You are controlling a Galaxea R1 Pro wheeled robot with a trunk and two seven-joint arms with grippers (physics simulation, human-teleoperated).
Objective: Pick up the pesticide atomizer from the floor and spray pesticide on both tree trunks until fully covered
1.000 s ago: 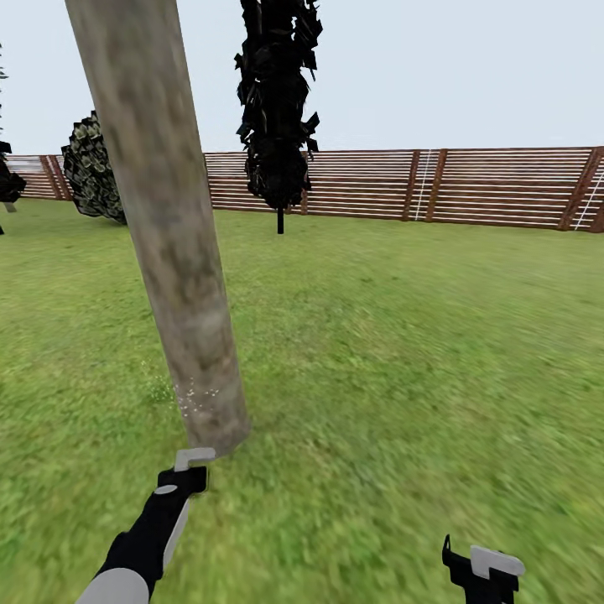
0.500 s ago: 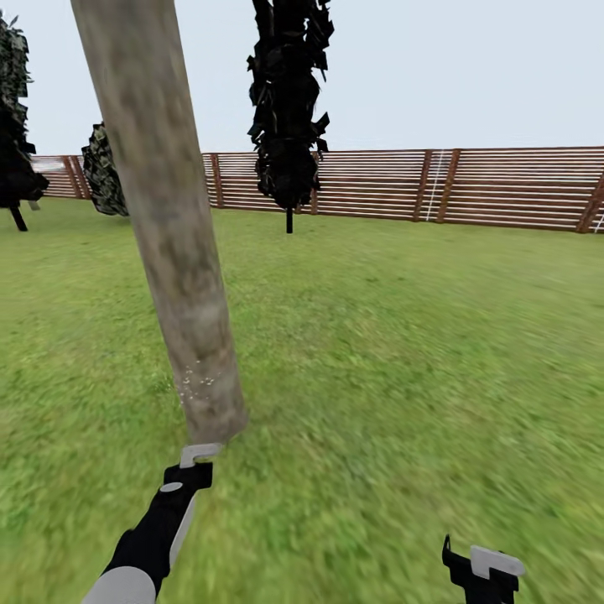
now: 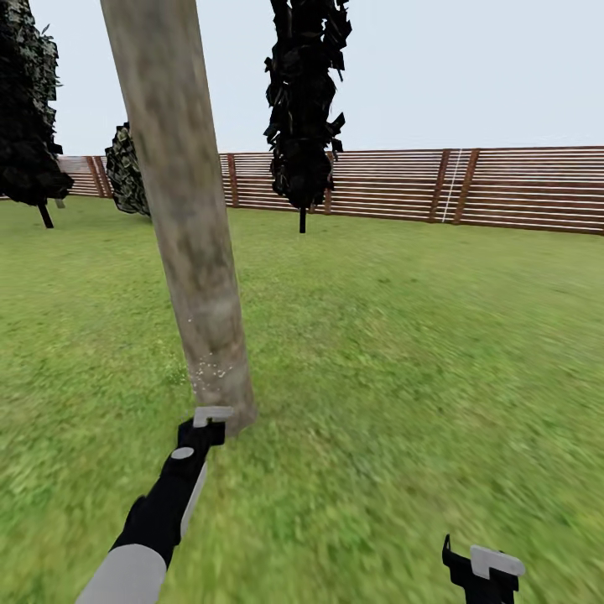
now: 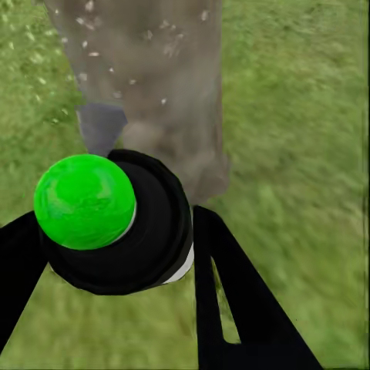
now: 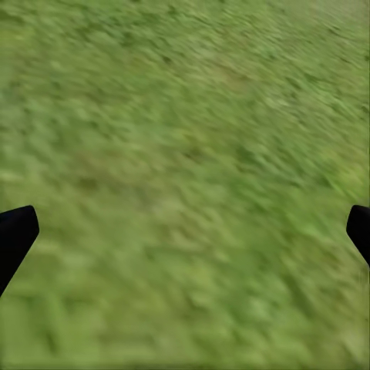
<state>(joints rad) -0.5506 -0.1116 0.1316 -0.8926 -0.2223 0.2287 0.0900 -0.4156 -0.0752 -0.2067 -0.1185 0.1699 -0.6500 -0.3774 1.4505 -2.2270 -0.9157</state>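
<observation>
A thick grey-brown tree trunk (image 3: 189, 243) rises from the lawn just ahead of my left arm. White pesticide specks (image 3: 208, 369) dot its base, and they also drift over the bark (image 4: 146, 54) in the left wrist view. My left gripper (image 3: 198, 438) is shut on the pesticide atomizer (image 4: 127, 231), a black bottle with a bright green knob (image 4: 83, 200). Its grey nozzle (image 3: 211, 413) sits right at the foot of the trunk. My right gripper (image 3: 482, 572) hangs low at the right, open and empty over grass, with its fingertips (image 5: 15, 235) far apart.
A brown slatted fence (image 3: 470, 189) closes the far side of the lawn. A thin-stemmed black columnar tree (image 3: 304, 109) stands before it, another dark tree (image 3: 29, 117) is at the far left, and a shrub (image 3: 126, 172) lies behind the trunk. Open grass spreads to the right.
The view has swung, sliding the scene to the right. My left arm has reached forward, bringing the atomizer's nozzle closer to the trunk's base. The right gripper is unchanged.
</observation>
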